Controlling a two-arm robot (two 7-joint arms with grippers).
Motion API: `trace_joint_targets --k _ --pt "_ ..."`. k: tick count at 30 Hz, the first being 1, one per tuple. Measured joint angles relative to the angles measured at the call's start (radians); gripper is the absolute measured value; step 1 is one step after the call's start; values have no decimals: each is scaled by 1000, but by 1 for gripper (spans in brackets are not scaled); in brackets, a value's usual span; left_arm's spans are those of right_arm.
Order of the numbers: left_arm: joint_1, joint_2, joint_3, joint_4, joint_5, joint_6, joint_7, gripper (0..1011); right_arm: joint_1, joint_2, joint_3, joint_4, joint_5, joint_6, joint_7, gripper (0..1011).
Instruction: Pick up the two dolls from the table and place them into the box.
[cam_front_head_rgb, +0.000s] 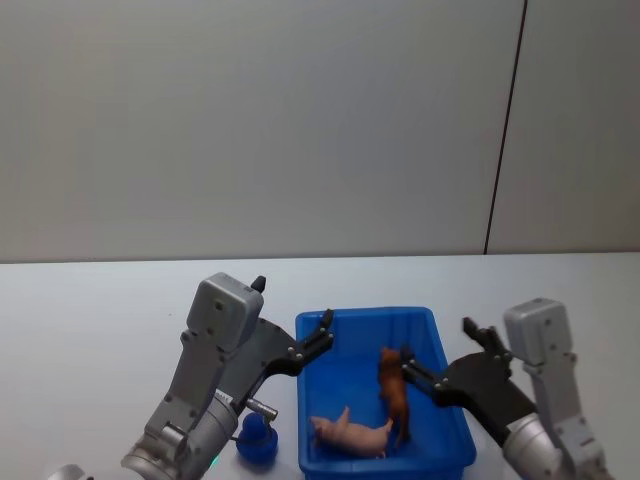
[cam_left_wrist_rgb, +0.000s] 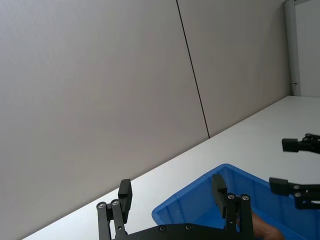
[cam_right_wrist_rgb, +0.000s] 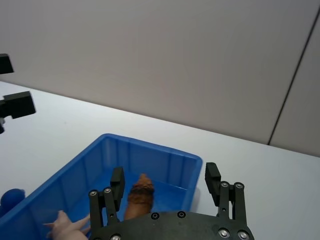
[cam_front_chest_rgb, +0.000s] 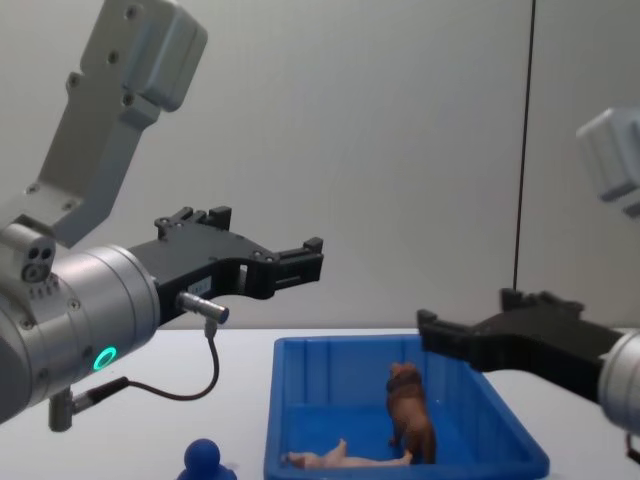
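Left gripper (cam_front_head_rgb: 322, 338) hangs in the air at the box's 10 o'clock, over its left rim, fingers spread wide with nothing between them; the chest view shows it (cam_front_chest_rgb: 312, 263) well above the table (cam_front_head_rgb: 100, 310). Dark blue round-headed figure (cam_front_head_rgb: 256, 440) stands on the table outside the box, just beside the left wall at about 8 o'clock. Blue box (cam_front_head_rgb: 365, 313) sits centre on the table. Pink doll (cam_front_head_rgb: 350, 435) lies flat on the box floor at 6 o'clock, near the front wall. Brown lion (cam_front_head_rgb: 395, 395) stands upright in the box, at 1 o'clock from the pink doll, its feet close to it. Right gripper (cam_front_head_rgb: 440, 348) is at the box's 3 o'clock, over the right rim and above the lion, fingers apart, holding nothing.
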Motion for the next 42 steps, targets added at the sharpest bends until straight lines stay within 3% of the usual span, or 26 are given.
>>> trace_joint_targets --k 6,16,25,42 --pt "0 0 0 0 0 0 0 1004 -43 26 18 -53 11 -6 -67 1001" --pt "0 0 0 0 0 0 0 1003 -97 58 39 -113 37 -10 -128 1001" --pt "6 4 -4 -4 -11 17 1 1004 -119 72 48 -137 47 -11 -151 1001" --pt "34 33 -29 -12 -82 122 2 1003 -136 82 55 -156 55 -13 -171 1001"
